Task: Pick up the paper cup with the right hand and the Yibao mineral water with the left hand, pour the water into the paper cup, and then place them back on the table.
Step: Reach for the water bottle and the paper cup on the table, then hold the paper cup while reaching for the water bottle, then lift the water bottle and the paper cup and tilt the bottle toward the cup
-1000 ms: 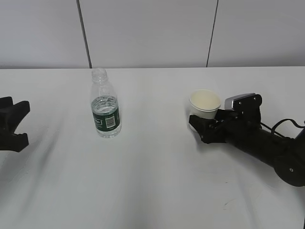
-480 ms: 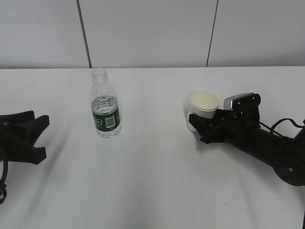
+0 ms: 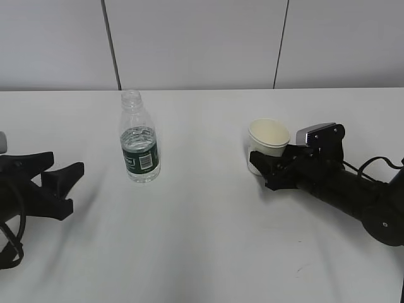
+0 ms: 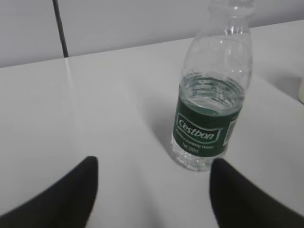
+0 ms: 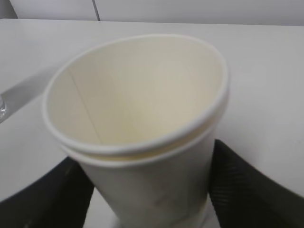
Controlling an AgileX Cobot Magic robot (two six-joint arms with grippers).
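Note:
The Yibao mineral water (image 3: 139, 148) stands upright and uncapped on the white table (image 3: 202, 240), left of centre, partly filled. My left gripper (image 3: 63, 163) is low at the left edge, open and empty, a short way from the bottle. In the left wrist view the bottle (image 4: 209, 118) stands just beyond the right finger of the left gripper (image 4: 153, 161). The paper cup (image 3: 270, 134) sits right of centre, empty, leaning slightly. My right gripper (image 3: 264, 169) reaches it from the right. In the right wrist view the cup (image 5: 137, 90) fills the right gripper (image 5: 145, 159), with both fingers against its walls.
Grey wall panels run behind the table's far edge. A black cable (image 3: 379, 161) loops behind the right arm. A sliver of the cup (image 4: 300, 90) shows at the right edge of the left wrist view.
The left gripper has slid right toward the bottle and spread its jaws wider. The right jaws have narrowed onto the cup, which shifted slightly left.

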